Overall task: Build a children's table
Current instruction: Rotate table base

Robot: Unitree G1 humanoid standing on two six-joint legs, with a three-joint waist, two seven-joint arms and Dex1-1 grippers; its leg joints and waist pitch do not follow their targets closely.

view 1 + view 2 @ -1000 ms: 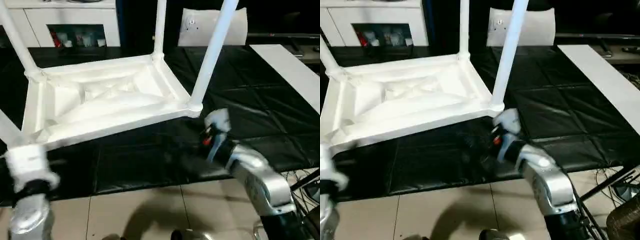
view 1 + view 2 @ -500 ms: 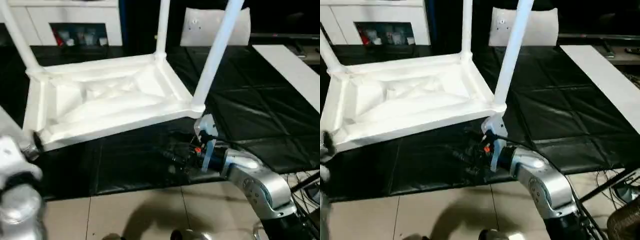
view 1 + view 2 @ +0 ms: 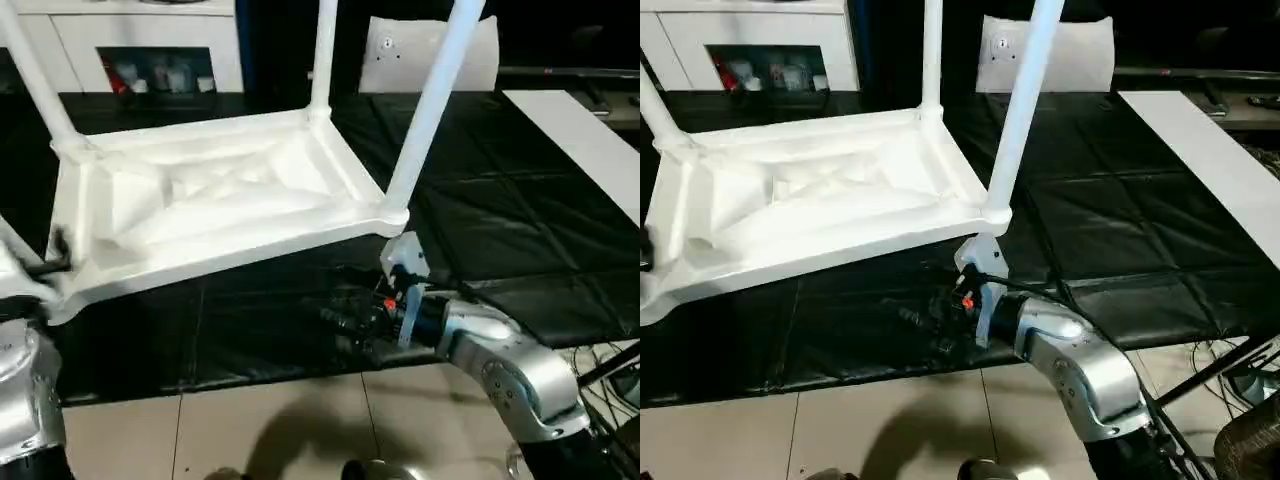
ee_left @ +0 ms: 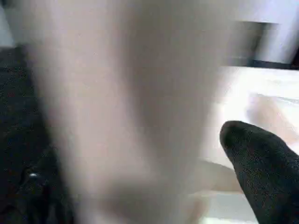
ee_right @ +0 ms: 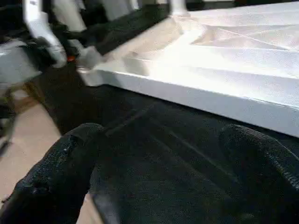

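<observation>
Here the tabletop [image 3: 215, 205] lies upside down on the black mat [image 3: 500, 220], ribbed underside up, with legs standing in its sockets: one at the near right corner [image 3: 432, 100], one at the far right [image 3: 322, 55], one at the far left [image 3: 30, 70]. At the near left corner the left wrist view shows a pale tube [image 4: 121, 112] close in front of the camera with one black finger [image 4: 266, 172] beside it, so a fourth leg seems to be there; whether the left claw is closed on it I cannot tell. The right claw [image 5: 159, 177] hovers low over the mat just short of the tabletop's near edge, its two fingers spread wide and empty. The step in hand is likely seating that last leg. To do it well, hold the tube upright over its socket, press straight down without twisting sideways, and use the right claw to steady the near edge so the top does not slide. Beyond the mat lie a white board [image 3: 590, 140] and a cabinet [image 3: 140, 45].
</observation>
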